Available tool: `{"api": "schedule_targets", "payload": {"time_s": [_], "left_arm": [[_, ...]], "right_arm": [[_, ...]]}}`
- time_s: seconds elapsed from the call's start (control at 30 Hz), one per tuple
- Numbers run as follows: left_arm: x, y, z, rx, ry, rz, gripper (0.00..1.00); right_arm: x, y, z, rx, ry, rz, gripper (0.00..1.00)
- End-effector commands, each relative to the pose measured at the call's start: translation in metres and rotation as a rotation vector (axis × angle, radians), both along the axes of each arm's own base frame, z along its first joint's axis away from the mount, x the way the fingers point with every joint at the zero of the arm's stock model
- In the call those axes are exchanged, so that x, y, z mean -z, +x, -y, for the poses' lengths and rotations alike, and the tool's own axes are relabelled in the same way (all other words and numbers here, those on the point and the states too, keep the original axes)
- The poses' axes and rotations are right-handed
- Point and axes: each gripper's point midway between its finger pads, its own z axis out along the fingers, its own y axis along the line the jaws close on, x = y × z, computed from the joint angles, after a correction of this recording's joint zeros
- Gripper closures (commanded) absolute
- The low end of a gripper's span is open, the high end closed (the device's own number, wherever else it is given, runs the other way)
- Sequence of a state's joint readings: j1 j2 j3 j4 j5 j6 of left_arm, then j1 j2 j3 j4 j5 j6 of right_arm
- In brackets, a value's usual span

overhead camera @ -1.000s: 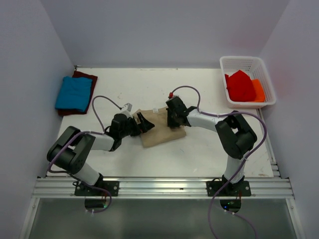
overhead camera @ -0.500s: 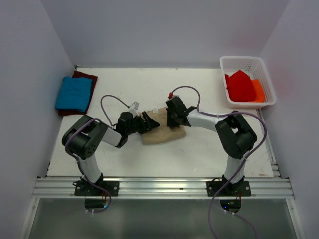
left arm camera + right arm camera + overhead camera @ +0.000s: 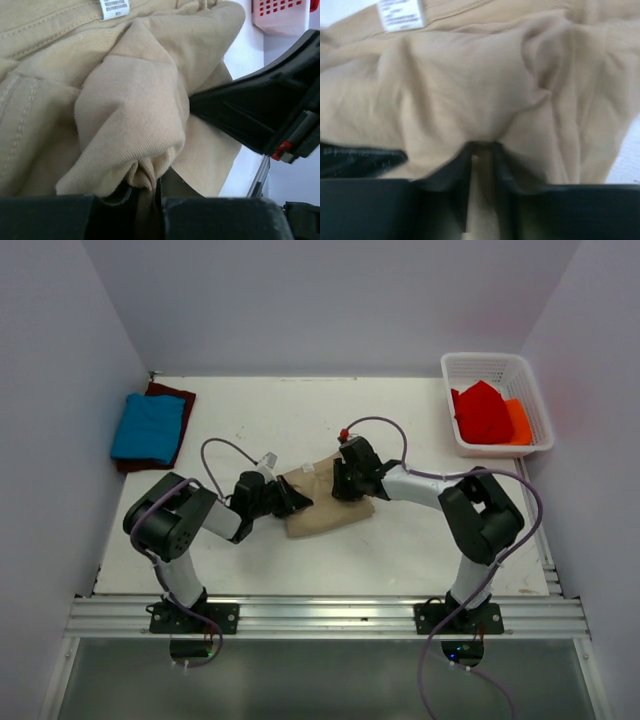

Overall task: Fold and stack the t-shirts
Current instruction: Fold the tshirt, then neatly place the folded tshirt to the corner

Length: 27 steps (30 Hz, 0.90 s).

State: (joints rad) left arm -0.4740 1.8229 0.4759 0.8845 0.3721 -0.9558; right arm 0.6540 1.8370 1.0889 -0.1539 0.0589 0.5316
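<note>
my two hands work on the tan t-shirt [image 3: 327, 508], which lies partly folded in the middle of the white table [image 3: 300, 420], a little toward the near side. my left gripper [image 3: 298, 498] is at the left edge of this shirt, and its fingers are closed on a bunched fold of the tan cloth; in my left wrist view the fold goes down into the narrow gap between them. my right gripper [image 3: 340, 480] is at the far right part of the same shirt, the fingers close together but opening to let go of the tan cloth. a small white label [image 3: 114, 7] is sewn at the collar, on the far side of the folds. the bright blue t-shirt [image 3: 148, 427] lies folded at the far left of the table, on top of the dark maroon t-shirt [image 3: 170, 392], whose edge shows around it. at the far right corner stands a white plastic basket [image 3: 470, 362] with holes in the walls. inside it there is a crumpled red cloth [image 3: 482, 412], and an orange cloth [image 3: 518, 420] lies beside it on the right, touching it.
</note>
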Motion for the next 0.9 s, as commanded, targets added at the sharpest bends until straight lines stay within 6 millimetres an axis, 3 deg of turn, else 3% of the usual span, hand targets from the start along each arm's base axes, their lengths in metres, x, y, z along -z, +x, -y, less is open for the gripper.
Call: {"api": "schedule_targets", "payload": {"time_s": [0.0,0.07,0.1,0.17,0.2,0.33,0.37,0.43,0.47,0.53,0.57,0.63,0.67,0.73,0.77,0.83,0.87], "left_arm": [[0.009,-0.014,-0.018,-0.007,0.099,-0.02,1.0],[-0.02,-0.003,-0.022,-0.032,0.11,0.075,1.0],[-0.038,-0.002,-0.025,-0.044,0.111,0.114,1.0],[-0.062,0.007,-0.032,-0.08,0.128,0.186,1.0],[-0.082,0.008,-0.035,-0.095,0.121,0.228,1.0],[-0.127,0.027,-0.06,-0.195,0.153,0.332,1.0],[-0.145,0.039,-0.07,-0.236,0.156,0.368,1.0],[-0.155,0.049,-0.086,-0.274,0.194,0.381,1.0],[-0.169,0.057,-0.09,-0.287,0.188,0.404,1.0],[-0.177,0.075,-0.118,-0.341,0.209,0.412,1.0],[-0.195,0.092,-0.139,-0.397,0.22,0.443,1.0],[-0.2,0.106,-0.156,-0.42,0.237,0.425,1.0],[-0.215,0.117,-0.179,-0.477,0.227,0.443,1.0],[-0.228,0.129,-0.201,-0.544,0.203,0.471,1.0],[-0.245,0.138,-0.229,-0.612,0.209,0.501,1.0],[-0.253,0.151,-0.249,-0.641,0.225,0.503,1.0],[-0.278,0.159,-0.266,-0.676,0.231,0.548,1.0]], "right_arm": [[-0.028,-0.025,-0.016,-0.145,0.134,0.023,0.65],[-0.051,-0.031,-0.018,-0.168,0.188,0.07,0.53],[-0.081,-0.031,-0.017,-0.175,0.224,0.134,0.45],[-0.096,-0.036,-0.007,-0.165,0.209,0.158,0.44],[-0.114,-0.039,-0.003,-0.163,0.22,0.197,0.43],[-0.133,-0.056,0.019,-0.151,0.202,0.238,0.42],[-0.131,-0.06,0.025,-0.142,0.188,0.233,0.42],[-0.138,-0.066,0.034,-0.128,0.185,0.256,0.42],[-0.132,-0.072,0.04,-0.127,0.169,0.241,0.42],[-0.129,-0.077,0.044,-0.127,0.161,0.237,0.41],[-0.123,-0.081,0.049,-0.125,0.148,0.224,0.41],[-0.114,-0.087,0.054,-0.128,0.125,0.204,0.41],[-0.11,-0.09,0.057,-0.128,0.117,0.191,0.41],[-0.102,-0.094,0.059,-0.129,0.114,0.171,0.41],[-0.1,-0.097,0.057,-0.139,0.118,0.159,0.41],[-0.094,-0.099,0.058,-0.142,0.109,0.141,0.41],[-0.091,-0.101,0.059,-0.145,0.105,0.127,0.41]]}}
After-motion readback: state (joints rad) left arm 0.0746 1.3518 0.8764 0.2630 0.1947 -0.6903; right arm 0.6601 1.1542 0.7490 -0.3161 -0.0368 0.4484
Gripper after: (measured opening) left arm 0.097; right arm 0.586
